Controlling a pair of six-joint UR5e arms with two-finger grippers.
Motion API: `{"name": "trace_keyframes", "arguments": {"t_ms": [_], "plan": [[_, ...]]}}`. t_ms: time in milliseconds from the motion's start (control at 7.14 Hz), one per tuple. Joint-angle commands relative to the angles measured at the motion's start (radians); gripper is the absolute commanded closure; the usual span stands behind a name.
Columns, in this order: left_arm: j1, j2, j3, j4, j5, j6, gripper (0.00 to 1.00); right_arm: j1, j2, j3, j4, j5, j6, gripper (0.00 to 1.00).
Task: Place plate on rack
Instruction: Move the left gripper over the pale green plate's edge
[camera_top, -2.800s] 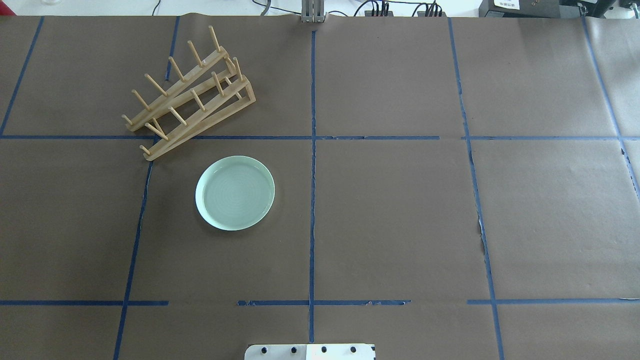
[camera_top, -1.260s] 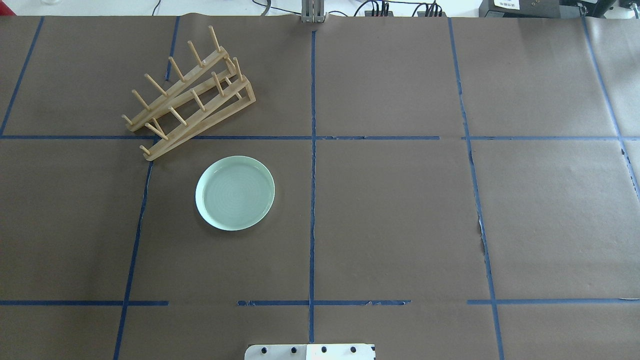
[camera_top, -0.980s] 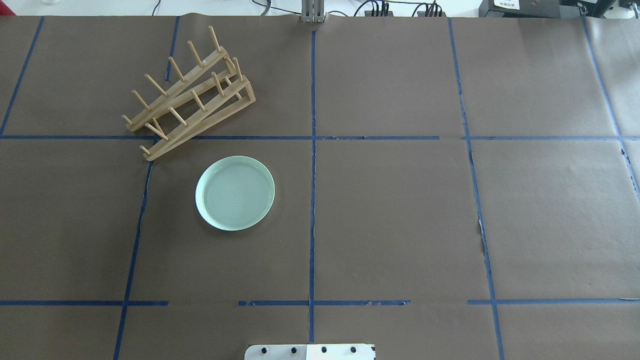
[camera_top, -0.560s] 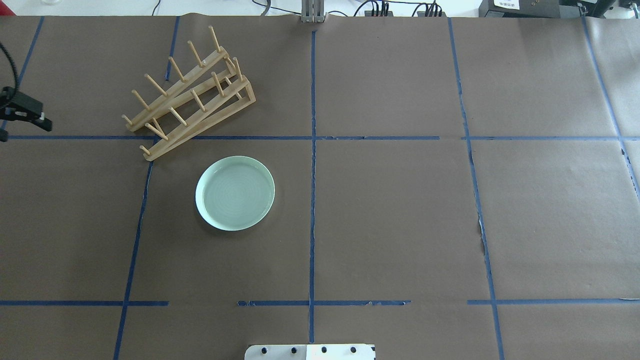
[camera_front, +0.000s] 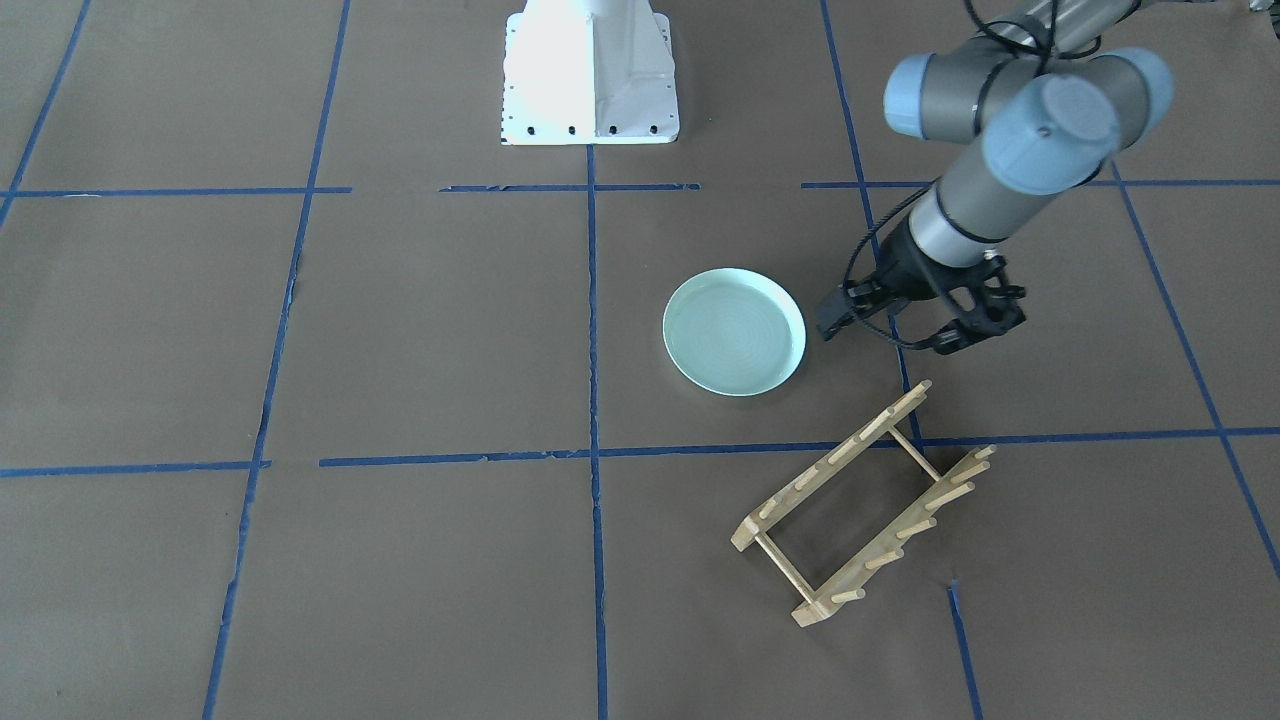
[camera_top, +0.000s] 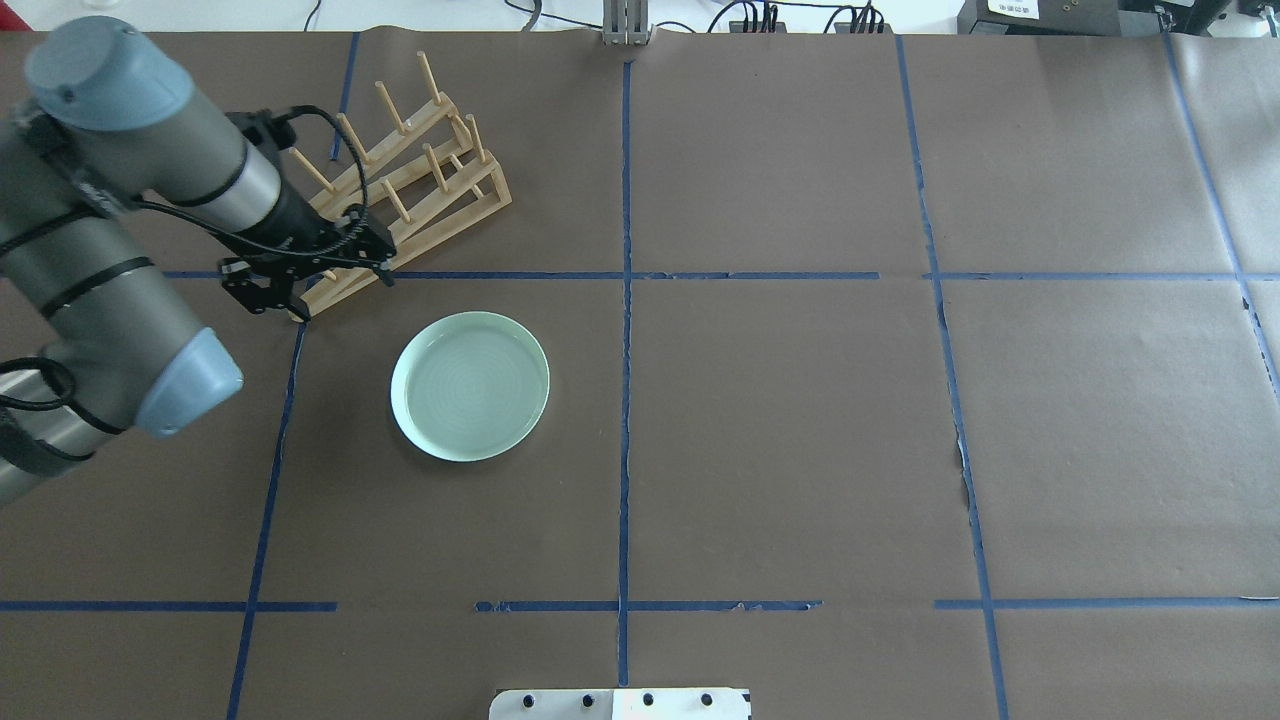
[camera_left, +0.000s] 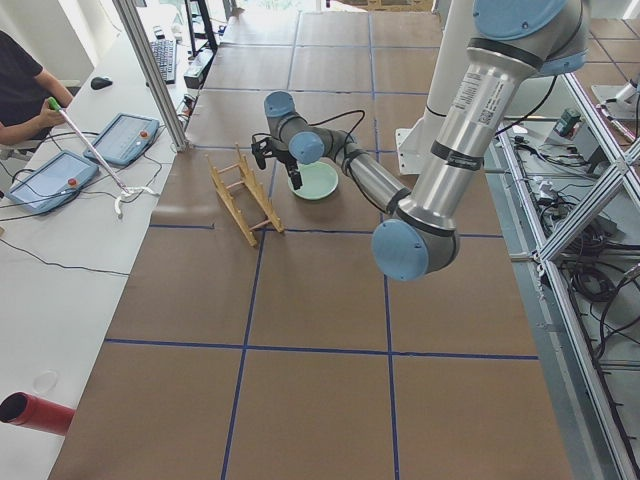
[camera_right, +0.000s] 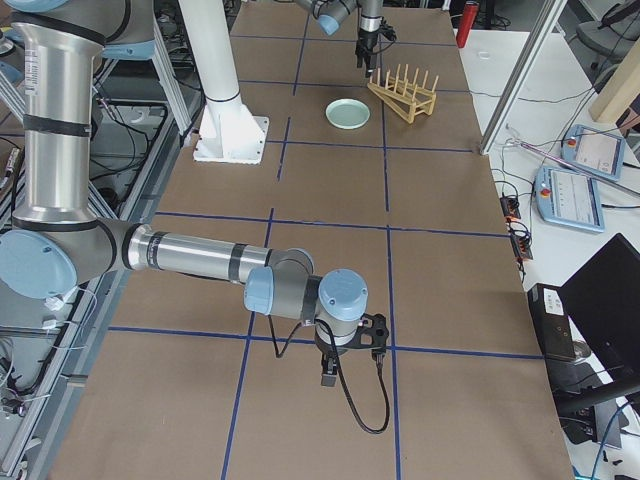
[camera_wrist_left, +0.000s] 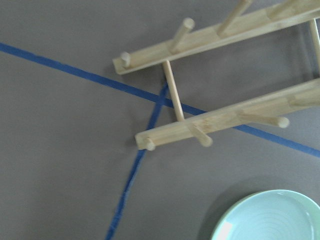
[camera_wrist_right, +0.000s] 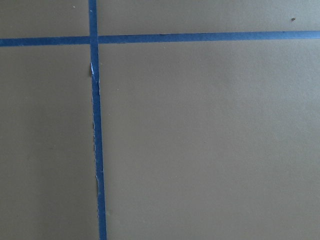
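The pale mint-green plate (camera_top: 470, 386) lies flat on the brown paper, also in the front view (camera_front: 734, 331) and the left wrist view (camera_wrist_left: 270, 217). The wooden rack (camera_top: 440, 215) stands just beyond it to the left, empty (camera_front: 830, 465) (camera_wrist_left: 225, 117). My left gripper (camera_top: 270, 300) hangs above the rack's near end, left of the plate, and holds nothing; its jaws look open (camera_front: 975, 335). My right gripper (camera_right: 350, 345) shows only in the exterior right view, low over bare paper far from both things; it is open.
The white robot base (camera_front: 588, 70) stands at the near table edge. Blue tape lines cross the paper. A metal post (camera_top: 627, 25) and cables sit at the far edge. An operator with tablets (camera_left: 120, 138) is at the side bench.
My left arm has come in from the left edge and now reaches over the rack's near end. The plate and the rack have not moved.
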Motion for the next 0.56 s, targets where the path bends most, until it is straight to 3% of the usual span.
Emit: {"name": "trace_keyframes", "arguments": {"t_ms": [0,140,420], "plan": [[0.132,-0.192,0.166,0.071,0.109,-0.048,0.0,0.0,0.0,0.0,0.0,0.0,0.0,0.0],[0.156,-0.267,0.265,0.068,0.147,-0.049,0.0,0.0,0.0,-0.001,0.0,0.0,0.0,0.0],[0.215,-0.303,0.315,0.063,0.218,-0.06,0.04,0.0,0.0,0.001,0.0,0.0,0.0,0.0]]}}
